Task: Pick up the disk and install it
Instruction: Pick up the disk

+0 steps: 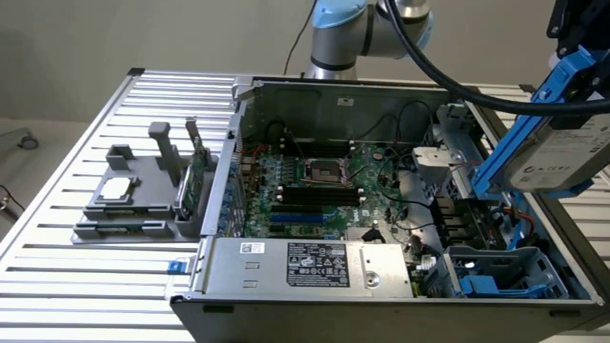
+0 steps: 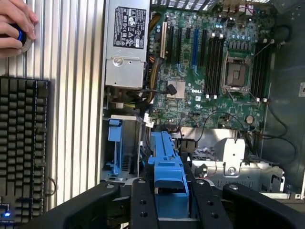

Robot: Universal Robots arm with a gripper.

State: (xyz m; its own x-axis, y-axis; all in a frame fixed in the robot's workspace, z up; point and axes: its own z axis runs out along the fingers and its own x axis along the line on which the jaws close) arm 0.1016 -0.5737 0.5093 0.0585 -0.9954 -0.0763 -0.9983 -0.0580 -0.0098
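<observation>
The disk [image 1: 561, 151], a silver-grey drive with a white label in a blue carrier frame, hangs tilted in the air above the open computer case [image 1: 238, 143], on the exterior view's right. My gripper [image 1: 575, 36] is shut on the top end of its blue frame. In the wrist view the blue frame of the disk [image 2: 167, 162] stands between my two black fingers [image 2: 143, 205], over the drive cage area. The grey drive bay [image 1: 505, 275] with a blue carrier in it sits in the case's near right corner, below the disk.
Inside the case lie the green motherboard [image 1: 324, 186] and the silver power supply [image 1: 305, 264]. A grey fixture [image 1: 133, 204] with a small silver chip and an upright green card stands on the slatted table. A person's hand [image 2: 14, 24] and a black keyboard [image 2: 21, 143] are beside the case.
</observation>
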